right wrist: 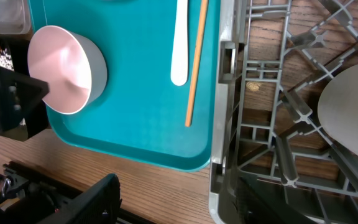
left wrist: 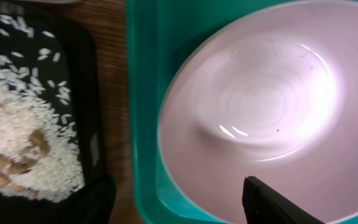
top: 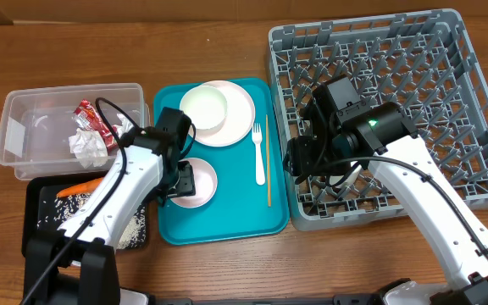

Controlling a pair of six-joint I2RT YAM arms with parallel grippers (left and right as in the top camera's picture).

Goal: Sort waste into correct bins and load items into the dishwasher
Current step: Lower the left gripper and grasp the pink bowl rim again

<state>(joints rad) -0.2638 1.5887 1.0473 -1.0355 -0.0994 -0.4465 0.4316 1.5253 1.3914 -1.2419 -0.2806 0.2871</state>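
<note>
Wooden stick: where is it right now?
Overhead, the stick lies on the teal tray along its right edge, between the fork and the left wall of the rack.

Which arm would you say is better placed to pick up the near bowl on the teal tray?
Left. The left gripper sits at the bowl's rim, a finger showing over its inside, so it likely needs only to grip and lift. The right gripper hangs over the grey rack, apart from the bowl.
</note>
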